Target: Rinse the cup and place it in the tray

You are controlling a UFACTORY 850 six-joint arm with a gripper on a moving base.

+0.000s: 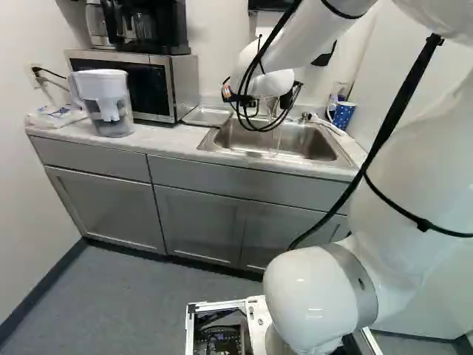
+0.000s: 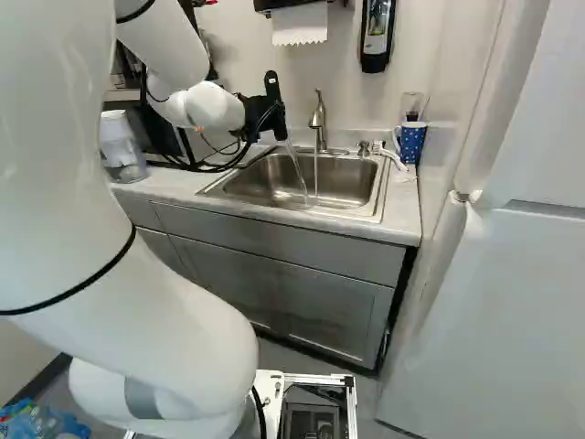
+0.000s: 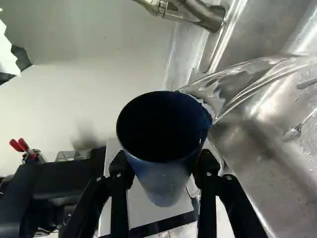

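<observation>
At your twelve o'clock, over the near-ten o'clock part of the sink (image 2: 265,183), your gripper (image 3: 165,165) grasps the dark blue cup (image 3: 165,141), a finger against either side. You have the cup tilted, and water (image 3: 247,82) spills over its lip into the sink. A thin stream also falls from the faucet (image 2: 319,119) at the basin's twelve o'clock edge, so the tap appears to be on.

I judge you to be in the emptying part of the rinse: water has reached the cup, but the pour is not finished. You have the draining to complete, then the cup to bring level, carry and set down. The metal tray (image 1: 208,115) at the sink's ten o'clock looks like the target, and the cup is not in it.

As for containers, the cup's inside is too dark for you to tell how much water it holds. The sink has water splashing in it. At its two o'clock, on the counter (image 1: 166,140), a white-dotted blue mug (image 2: 412,142) stands with its contents hidden. Toward your ten o'clock is a water filter pitcher (image 1: 105,96); you cannot tell its fill.
</observation>
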